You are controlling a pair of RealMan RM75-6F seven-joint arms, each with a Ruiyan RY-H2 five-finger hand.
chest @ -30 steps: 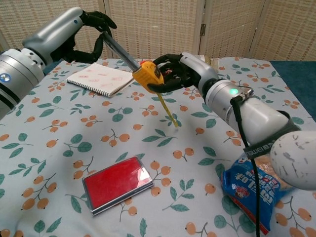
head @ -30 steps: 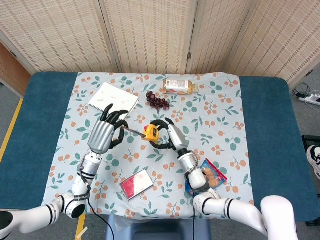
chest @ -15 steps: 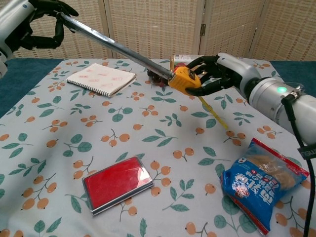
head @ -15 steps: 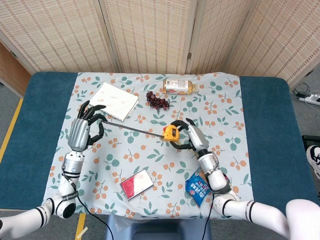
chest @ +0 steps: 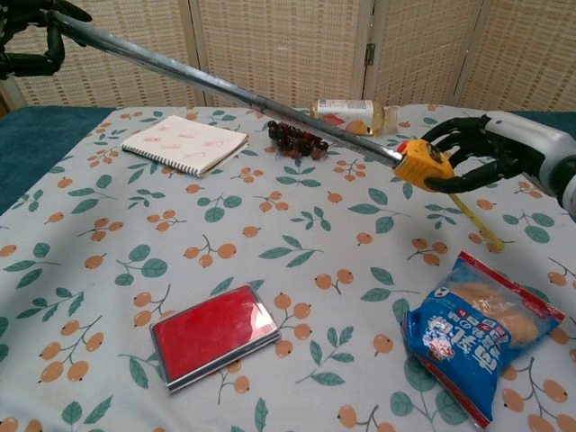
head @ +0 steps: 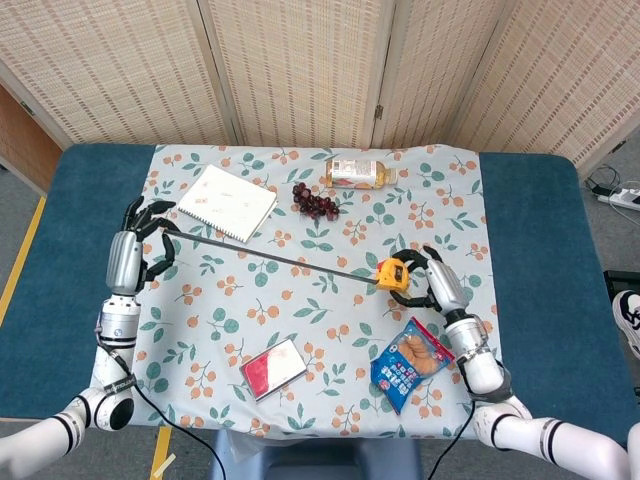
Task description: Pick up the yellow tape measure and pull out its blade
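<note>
My right hand (head: 437, 287) (chest: 481, 153) grips the yellow tape measure (head: 392, 274) (chest: 424, 165) above the right part of the table. Its blade (head: 270, 256) (chest: 234, 90) runs out long to the left, a thin dark strip in the air. My left hand (head: 133, 255) (chest: 31, 36) pinches the blade's far end over the left side of the cloth. A yellow strap (chest: 475, 222) hangs down from the case to the table.
A flowered cloth (head: 330, 330) covers the blue table. On it lie a white notebook (head: 227, 202), dark grapes (head: 316, 201), a bottle on its side (head: 359, 171), a red ink pad and a blue snack bag (head: 411, 362).
Both hands have moved apart: the right one with the case went right, the left one with the blade's end went left. The drawn-out blade is now much longer.
</note>
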